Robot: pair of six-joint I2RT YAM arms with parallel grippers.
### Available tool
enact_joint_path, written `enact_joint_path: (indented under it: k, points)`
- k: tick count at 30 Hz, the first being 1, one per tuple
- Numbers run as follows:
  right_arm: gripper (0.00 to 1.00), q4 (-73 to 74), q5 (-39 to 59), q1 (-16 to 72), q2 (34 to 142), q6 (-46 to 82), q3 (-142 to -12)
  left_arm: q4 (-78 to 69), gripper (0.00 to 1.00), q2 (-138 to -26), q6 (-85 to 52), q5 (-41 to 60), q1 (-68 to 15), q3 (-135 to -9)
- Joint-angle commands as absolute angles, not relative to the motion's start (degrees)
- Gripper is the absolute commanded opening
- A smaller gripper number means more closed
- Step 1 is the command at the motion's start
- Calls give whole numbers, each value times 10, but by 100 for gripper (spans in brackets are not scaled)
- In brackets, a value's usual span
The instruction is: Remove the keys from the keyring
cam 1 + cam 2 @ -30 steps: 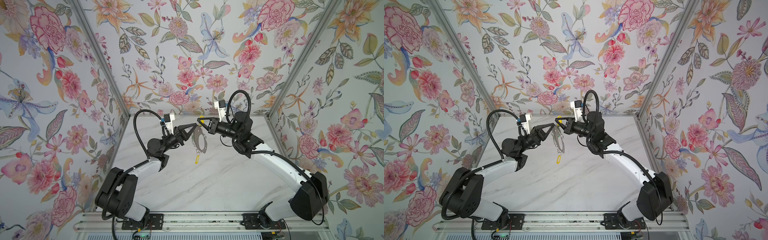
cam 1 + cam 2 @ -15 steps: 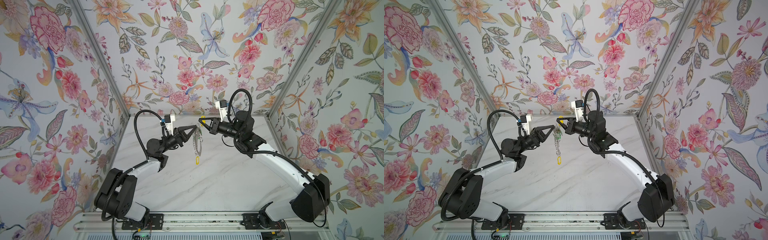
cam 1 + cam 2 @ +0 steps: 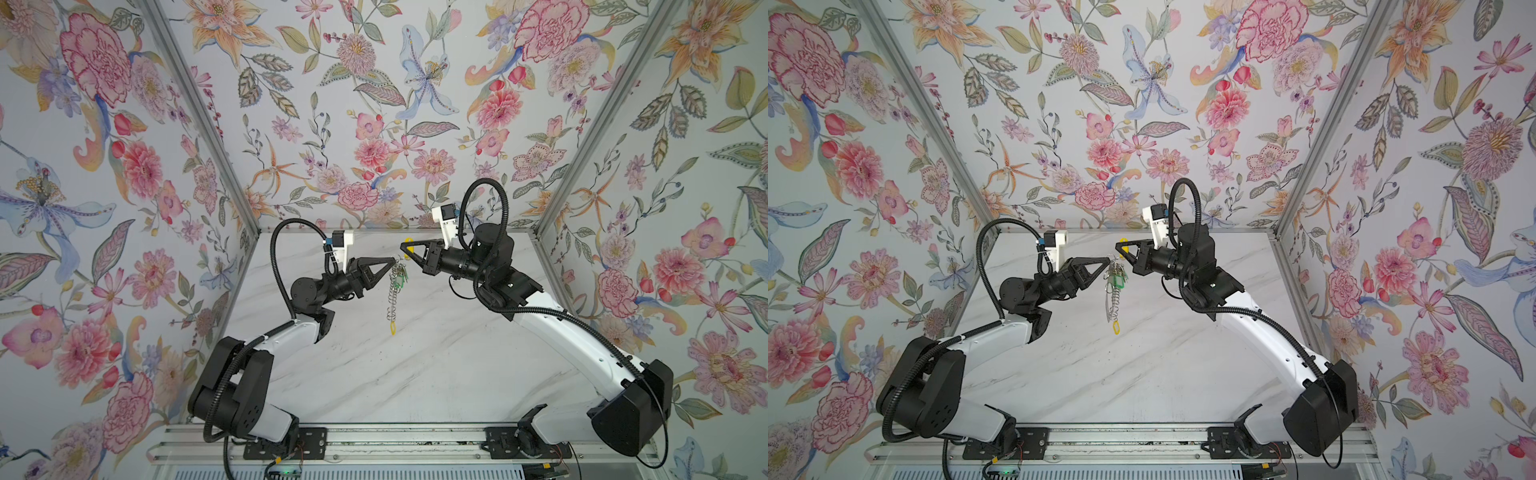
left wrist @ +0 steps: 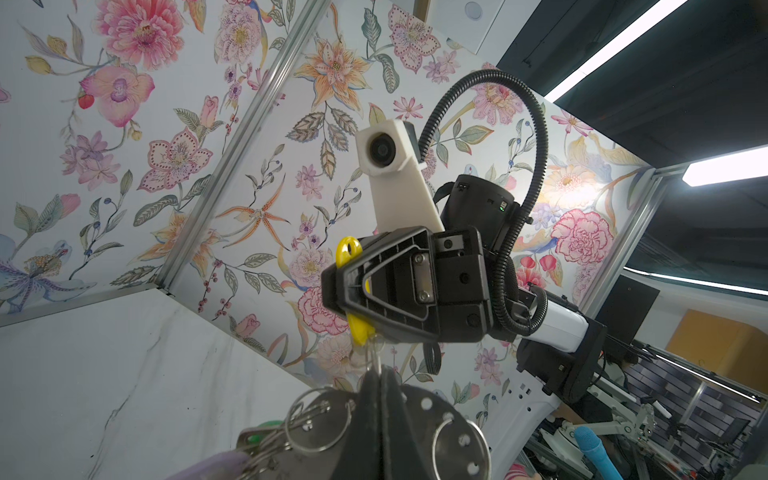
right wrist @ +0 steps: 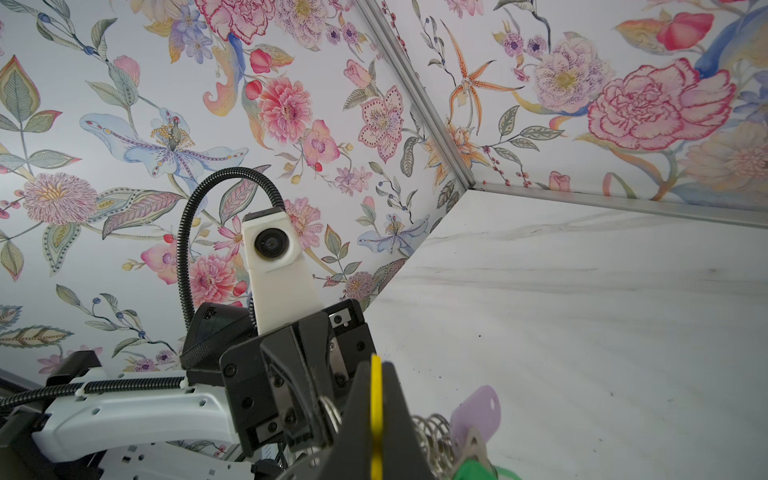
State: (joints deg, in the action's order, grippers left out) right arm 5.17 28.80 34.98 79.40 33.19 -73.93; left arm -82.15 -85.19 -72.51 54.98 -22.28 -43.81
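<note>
Grey keyring (image 3: 391, 293), pinched by left gripper (image 3: 392, 260), has turned edge-on; right gripper (image 3: 403, 247) clamps the yellow-tagged key (image 4: 348, 251).

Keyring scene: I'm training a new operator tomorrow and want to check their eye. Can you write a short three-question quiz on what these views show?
1. True or false: the left end effector is open and holds nothing.
2. Multiple choice: the tag pinched in the right end effector is A) green, B) yellow, C) purple.
3. Fill in: the keyring hangs from the ___ end effector.
Key: 1 false, it is shut on the keyring; 2 B; 3 left.
</note>
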Motion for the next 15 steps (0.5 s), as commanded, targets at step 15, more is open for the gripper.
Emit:
enact_joint_path:
  k: [15]
  points:
    - [0, -24, 168, 368, 739, 280, -785, -1028, 0, -886, -794, 652, -185, -525]
